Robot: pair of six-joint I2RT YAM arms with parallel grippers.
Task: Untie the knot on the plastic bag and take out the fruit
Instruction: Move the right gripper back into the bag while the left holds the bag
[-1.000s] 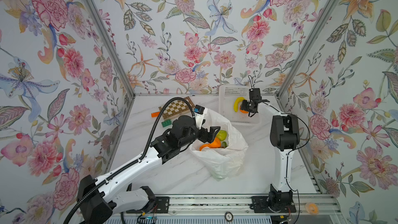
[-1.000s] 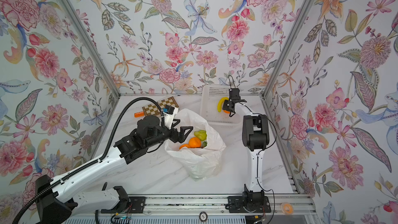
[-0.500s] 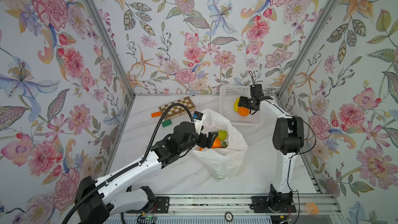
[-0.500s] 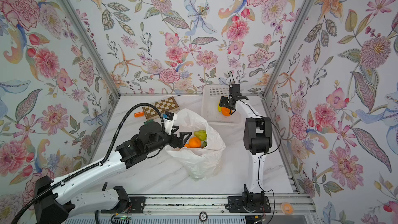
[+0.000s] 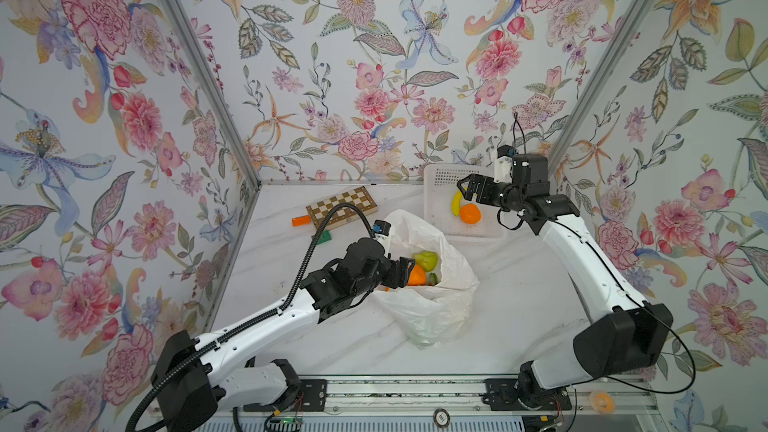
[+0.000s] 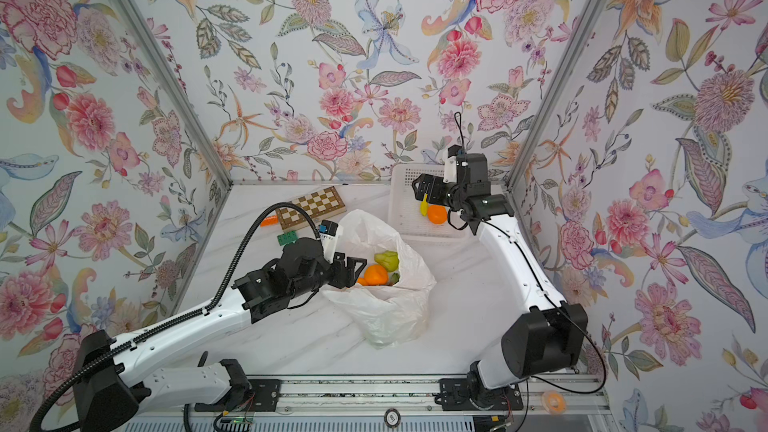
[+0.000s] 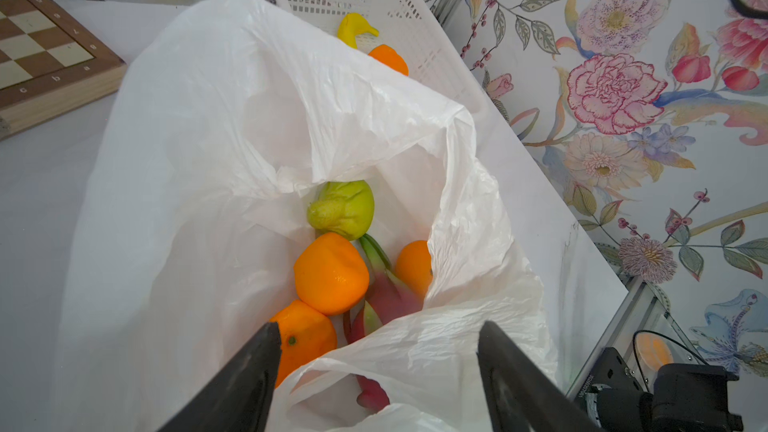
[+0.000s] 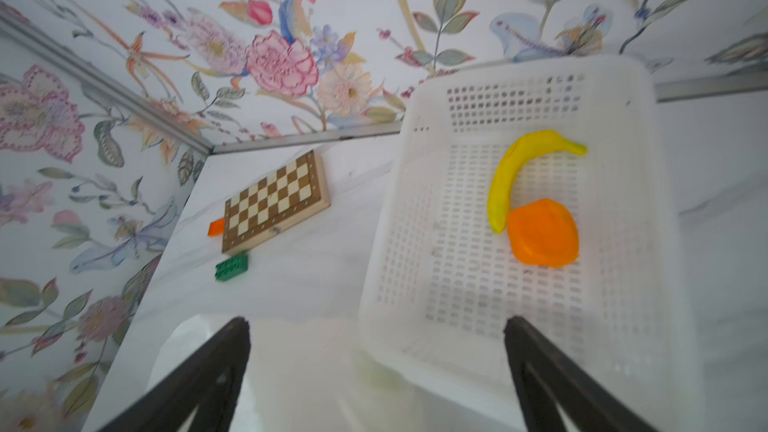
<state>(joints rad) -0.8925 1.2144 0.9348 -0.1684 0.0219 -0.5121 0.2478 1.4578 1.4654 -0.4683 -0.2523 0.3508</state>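
The thin, crinkly white bag (image 5: 432, 313) slumps mid-table with its mouth wide open. Inside, bunched together, lie a yellow-green fruit (image 7: 343, 209), three glossy oranges (image 7: 331, 272) and a pink-red dragon fruit (image 7: 388, 299) with green tips, partly hidden under them and the bag's rim. One more orange (image 5: 470, 214) sits apart in the white basket (image 5: 440, 218), touching a banana (image 8: 511, 176).
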